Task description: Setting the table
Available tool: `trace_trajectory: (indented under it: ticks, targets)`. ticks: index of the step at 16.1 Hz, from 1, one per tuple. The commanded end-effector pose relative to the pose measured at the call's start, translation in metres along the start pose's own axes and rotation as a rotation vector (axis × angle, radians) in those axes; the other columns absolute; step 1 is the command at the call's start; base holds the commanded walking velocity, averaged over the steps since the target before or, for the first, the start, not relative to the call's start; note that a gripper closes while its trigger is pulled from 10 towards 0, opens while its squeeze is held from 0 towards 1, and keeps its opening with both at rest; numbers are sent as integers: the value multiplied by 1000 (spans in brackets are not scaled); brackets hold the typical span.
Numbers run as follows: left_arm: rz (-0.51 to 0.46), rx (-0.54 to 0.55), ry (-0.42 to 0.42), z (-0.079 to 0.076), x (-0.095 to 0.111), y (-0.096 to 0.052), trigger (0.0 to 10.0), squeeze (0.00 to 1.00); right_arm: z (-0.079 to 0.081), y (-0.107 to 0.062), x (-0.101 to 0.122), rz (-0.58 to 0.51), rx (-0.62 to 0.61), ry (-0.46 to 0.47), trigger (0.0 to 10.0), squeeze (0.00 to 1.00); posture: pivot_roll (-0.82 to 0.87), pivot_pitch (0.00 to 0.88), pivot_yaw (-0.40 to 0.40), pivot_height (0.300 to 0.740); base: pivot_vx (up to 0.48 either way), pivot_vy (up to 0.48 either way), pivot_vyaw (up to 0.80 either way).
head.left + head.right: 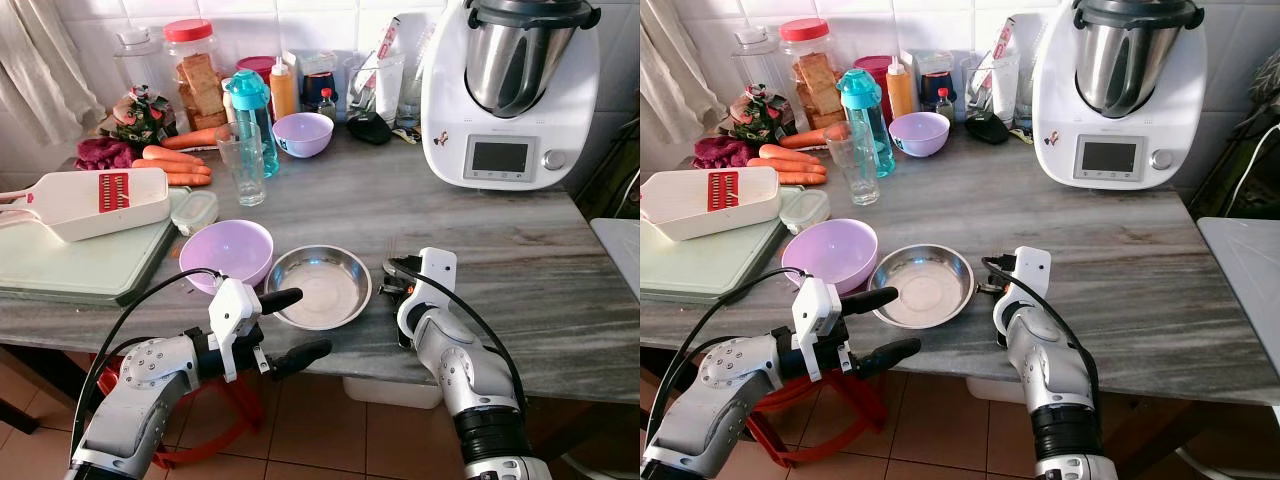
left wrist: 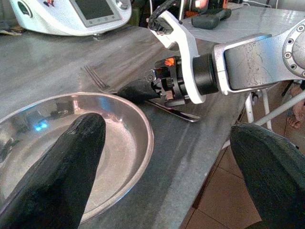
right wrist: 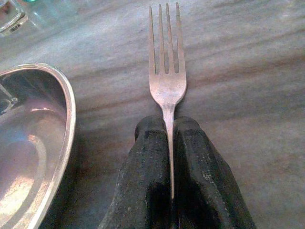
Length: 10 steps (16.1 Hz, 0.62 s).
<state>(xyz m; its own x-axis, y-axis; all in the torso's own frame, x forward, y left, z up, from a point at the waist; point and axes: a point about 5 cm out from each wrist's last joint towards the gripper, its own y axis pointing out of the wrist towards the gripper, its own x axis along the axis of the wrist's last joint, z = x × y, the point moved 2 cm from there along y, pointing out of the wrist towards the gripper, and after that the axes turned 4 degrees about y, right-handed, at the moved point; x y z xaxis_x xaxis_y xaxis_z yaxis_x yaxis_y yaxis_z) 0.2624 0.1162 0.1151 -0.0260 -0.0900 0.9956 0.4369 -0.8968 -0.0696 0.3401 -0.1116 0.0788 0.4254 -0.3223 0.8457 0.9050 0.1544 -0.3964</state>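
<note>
1. Presently, the right gripper (image 3: pixel 170 143): fingers pressed together on the handle of a fork (image 3: pixel 166 71), which lies low over the counter (image 1: pixel 480 240) near its front edge, tines pointing toward the back wall.
2. Fork position: just right of the steel plate (image 1: pixel 318 287), apart from its rim; whether the tines touch the stone cannot be told.
3. Left gripper (image 1: pixel 290 328): fingers spread wide, holding nothing. One finger reaches over the front rim of the steel plate, the other hangs off the counter's front edge above the tiled floor (image 1: pixel 330 430).
4. Steel plate: round, shallow, holding nothing, near the front edge of the counter, about midway along it.
5. Lilac bowl (image 1: pixel 226 254): beside the steel plate on its left, rims touching or nearly so.
6. Second lilac bowl (image 1: pixel 302 134): toward the back of the counter, well apart from the first.
7. Drinking glass (image 1: pixel 241 163): upright, behind the near bowl, with a teal water bottle (image 1: pixel 250 118) just behind it.
8. Cutting board (image 1: pixel 80 262): at the left end of the counter, carrying a white slicer (image 1: pixel 95 203) with a red insert.
9. Carrots (image 1: pixel 175 163): several, lying behind the slicer toward the back left corner.
10. White kitchen machine (image 1: pixel 510 90): steel jug on top, standing at the back right corner.
11. Jars and bottles (image 1: pixel 200 70): ranged along the back edge by the tiled wall.
</note>
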Motion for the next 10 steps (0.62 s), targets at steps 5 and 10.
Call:
trace_trajectory:
  ticks: [5, 10]
  targets:
    - [14, -8, 18, -1, -2, 0, 10000, 0, 9, 2, -15, 77, 35, -11, 10000, 1000, -16, 20, 53, 740, 0, 0, 0]
    - [17, -14, 24, 0, -3, 0, 10000, 0, 8, 1, -8, 37, 29, -14, 10000, 1000, -14, 21, 56, 740, 0, 0, 0]
